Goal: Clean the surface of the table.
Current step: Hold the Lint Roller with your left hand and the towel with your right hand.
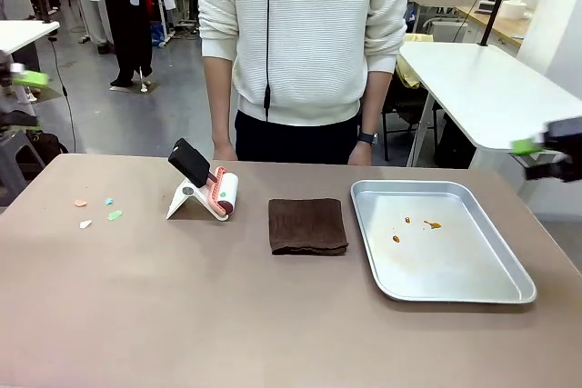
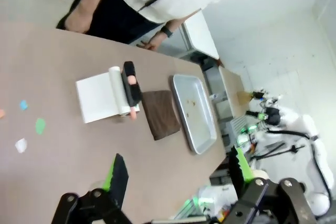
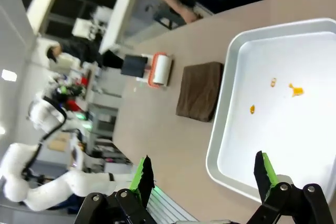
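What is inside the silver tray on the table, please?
Three small orange specks lie on the floor of the silver tray, toward its far side; the rest of the floor is bare. The table beneath the tray is covered, so it cannot be seen.

One table (image 1: 182, 315). Taking its middle as the dial's centre, there is one folded brown cloth (image 1: 307, 225) near the centre. One metal tray (image 1: 473, 265) lies at three o'clock, and one lint roller (image 1: 223, 195) on one white stand (image 1: 185, 202) at eleven. Four small coloured scraps (image 1: 115, 215) lie at nine o'clock. The tray holds three orange specks (image 1: 432, 224), possibly four, as they are tiny. One person (image 1: 305, 34) stands at twelve.
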Motion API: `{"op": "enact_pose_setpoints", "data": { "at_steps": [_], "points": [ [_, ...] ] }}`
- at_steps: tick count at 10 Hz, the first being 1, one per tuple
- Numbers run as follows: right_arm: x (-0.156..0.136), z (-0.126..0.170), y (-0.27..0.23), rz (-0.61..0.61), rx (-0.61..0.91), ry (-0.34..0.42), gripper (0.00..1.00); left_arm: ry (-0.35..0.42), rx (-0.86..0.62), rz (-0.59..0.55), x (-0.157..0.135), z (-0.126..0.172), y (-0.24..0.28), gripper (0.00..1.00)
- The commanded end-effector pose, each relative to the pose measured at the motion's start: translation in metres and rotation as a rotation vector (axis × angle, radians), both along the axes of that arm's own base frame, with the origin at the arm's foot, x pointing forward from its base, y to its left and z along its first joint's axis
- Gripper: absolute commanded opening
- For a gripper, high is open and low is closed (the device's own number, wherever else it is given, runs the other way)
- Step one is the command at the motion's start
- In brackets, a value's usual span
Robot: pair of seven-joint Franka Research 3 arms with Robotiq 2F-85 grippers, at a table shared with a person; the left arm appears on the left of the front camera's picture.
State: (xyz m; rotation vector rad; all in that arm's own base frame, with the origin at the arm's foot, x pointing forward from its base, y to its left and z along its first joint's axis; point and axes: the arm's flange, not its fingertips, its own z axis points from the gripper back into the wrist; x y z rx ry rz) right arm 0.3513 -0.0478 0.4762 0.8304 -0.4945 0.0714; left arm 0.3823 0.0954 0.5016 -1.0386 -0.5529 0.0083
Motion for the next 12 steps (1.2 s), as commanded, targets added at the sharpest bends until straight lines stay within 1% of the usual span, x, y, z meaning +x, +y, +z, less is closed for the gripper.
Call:
{"op": "enact_pose_setpoints", "data": {
  "at_steps": [1,2,3,4,5,6,7,10,12],
  "points": [
    [-0.009,-0.004,0.089,-0.013,-0.141,0.030,1.00,0.063,0.166,-0.070,0.031,0.012,-0.055,1.00],
    [-0.003,0.001,0.125,0.020,-0.202,0.031,1.00,0.073,0.215,-0.099,0.043,0.017,-0.079,1.00],
    [0.000,0.001,0.161,0.070,-0.241,0.031,1.00,0.098,0.253,-0.090,0.053,0.019,-0.101,1.00],
    [0.002,-0.003,0.195,0.080,-0.293,0.046,1.00,0.124,0.292,-0.115,0.064,0.016,-0.121,1.00],
    [0.004,-0.009,0.223,0.084,-0.329,0.077,1.00,0.159,0.347,-0.112,0.072,0.009,-0.133,1.00],
    [0.006,-0.020,0.256,0.081,-0.362,0.100,1.00,0.216,0.397,-0.114,0.083,-0.002,-0.145,1.00],
    [0.007,-0.032,0.279,0.101,-0.395,0.107,1.00,0.245,0.412,-0.104,0.091,-0.011,-0.150,1.00],
    [0.014,-0.068,0.322,0.150,-0.480,0.159,1.00,0.323,0.453,-0.080,0.111,-0.031,-0.166,1.00],
    [0.025,-0.085,0.327,0.118,-0.507,0.198,1.00,0.369,0.431,-0.088,0.124,-0.047,-0.171,1.00]
  ]
}}
